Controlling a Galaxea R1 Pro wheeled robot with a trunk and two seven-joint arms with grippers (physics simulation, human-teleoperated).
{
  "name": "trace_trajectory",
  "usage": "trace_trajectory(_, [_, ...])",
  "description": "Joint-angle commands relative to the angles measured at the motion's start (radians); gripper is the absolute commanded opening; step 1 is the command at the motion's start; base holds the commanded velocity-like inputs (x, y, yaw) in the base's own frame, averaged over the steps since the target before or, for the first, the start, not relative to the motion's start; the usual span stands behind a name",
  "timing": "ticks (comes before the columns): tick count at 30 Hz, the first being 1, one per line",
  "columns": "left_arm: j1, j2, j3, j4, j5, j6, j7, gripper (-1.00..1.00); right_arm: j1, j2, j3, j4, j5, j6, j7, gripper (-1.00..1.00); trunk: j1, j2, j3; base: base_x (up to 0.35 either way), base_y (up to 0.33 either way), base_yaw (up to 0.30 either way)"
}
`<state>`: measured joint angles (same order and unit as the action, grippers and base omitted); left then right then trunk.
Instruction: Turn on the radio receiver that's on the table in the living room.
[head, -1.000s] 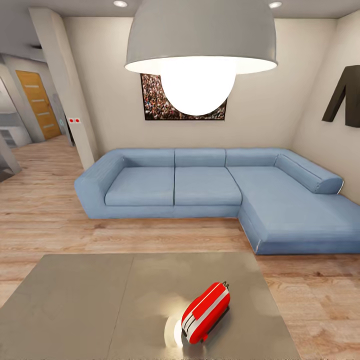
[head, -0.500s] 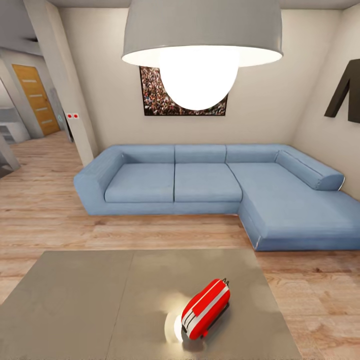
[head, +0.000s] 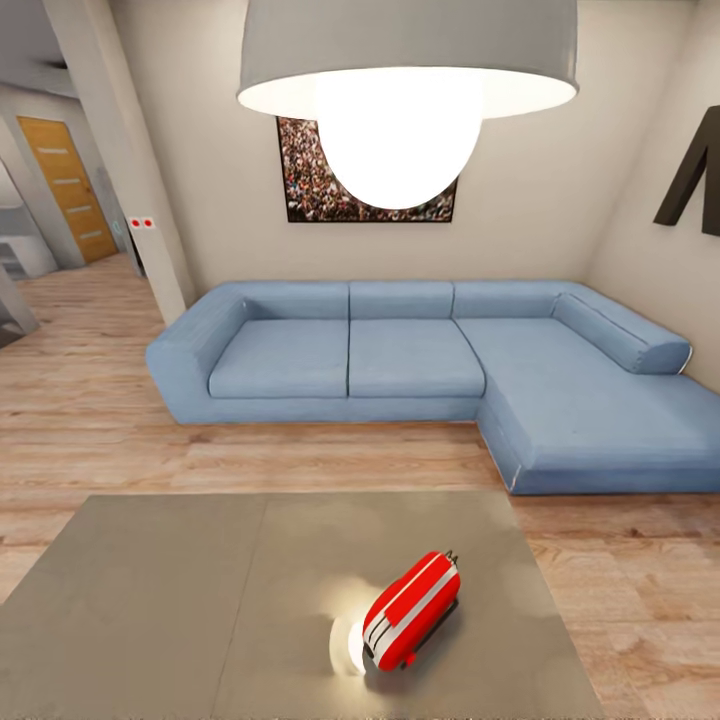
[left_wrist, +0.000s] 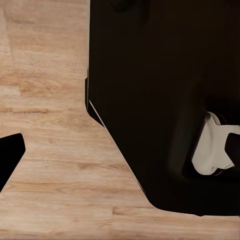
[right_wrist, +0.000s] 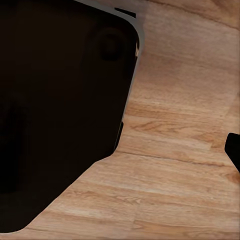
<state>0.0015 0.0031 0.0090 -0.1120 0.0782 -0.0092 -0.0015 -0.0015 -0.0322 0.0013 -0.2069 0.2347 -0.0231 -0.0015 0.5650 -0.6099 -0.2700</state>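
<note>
I'm seeing the radio (head: 411, 611) lying on the table (head: 160, 590), sofa (head: 420, 370) sitting beyond. I can't tell how either gripper is standing.

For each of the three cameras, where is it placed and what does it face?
Head view: on the head, facing forward and down at the small red radio on the glossy grey table, with the blue corner sofa behind.
Left wrist view: near the left gripper, facing the light wood plank floor past dark robot bodywork.
Right wrist view: likewise.
Shared: the floor.
</note>
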Motion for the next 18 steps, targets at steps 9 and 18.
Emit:
trace_trajectory(9, [0.000, 0.000, 0.000, 0.000, 0.000, 0.000, 0.000, 1.00, 0.000, 0.000, -0.001, 0.000, 0.000, 0.001, 0.000, 1.00, 0.000, 0.000, -0.015, 0.000, 0.000, 0.000])
trace_trajectory(18, [0.000, 0.000, 0.000, 0.000, 0.000, 0.000, 0.000, 1.00, 0.000, 0.000, -0.001, 0.001, 0.000, 0.001, 0.000, 1.00, 0.000, 0.000, -0.029, 0.000, 0.000, 0.000])
